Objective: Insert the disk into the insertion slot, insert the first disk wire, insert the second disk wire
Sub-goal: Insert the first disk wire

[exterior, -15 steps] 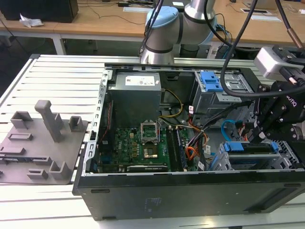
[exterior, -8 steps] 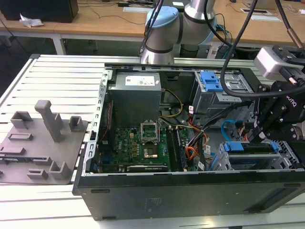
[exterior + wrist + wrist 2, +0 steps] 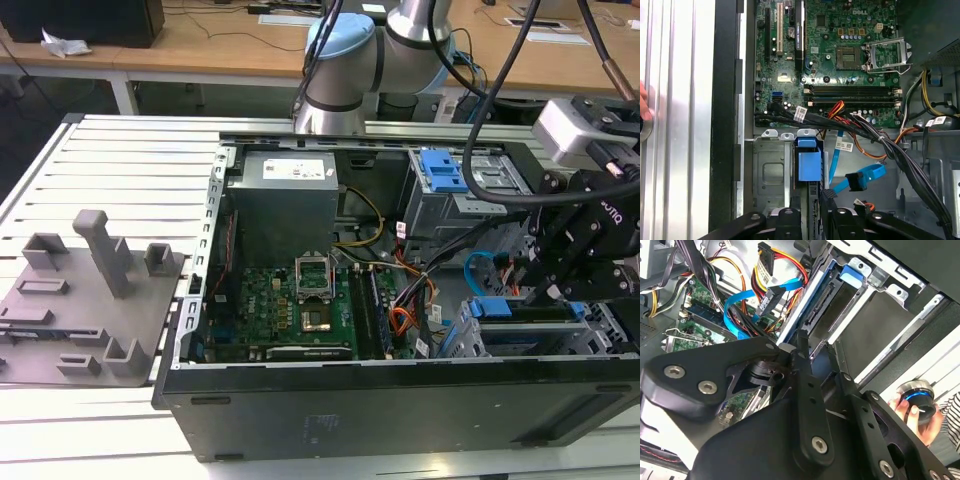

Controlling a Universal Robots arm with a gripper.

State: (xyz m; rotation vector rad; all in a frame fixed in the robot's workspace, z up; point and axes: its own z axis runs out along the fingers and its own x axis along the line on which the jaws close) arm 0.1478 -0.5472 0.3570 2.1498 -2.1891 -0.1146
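At the corner of the open computer case (image 3: 300, 400) nearest the camera, on the exterior view's right, I'm down over the insertion slot (image 3: 470, 345). In the first wrist view my jaws (image 3: 812, 207) sit flush on either side of the disk (image 3: 807, 167), pinching its exposed end. That's the only part left to grip, because the rest stands on edge deep inside the perforated cage, with the blue carrier running along the cage rails. By my reckoning it's almost home, though I can't tell whether it has seated fully. Neither cable is connected yet. The second disk wire (image 3: 865, 175) loops free just beside the cage, its plug in open air. The first disk wire (image 3: 765, 257) dangles with its dark plug over the bare case floor. Both lie to one side of the slot mouth, which leaves the disk a clear path in. Beyond the case wall, at the bench (image 3: 120, 180) edge, a person's hand (image 3: 912, 412) rests on a round knob.
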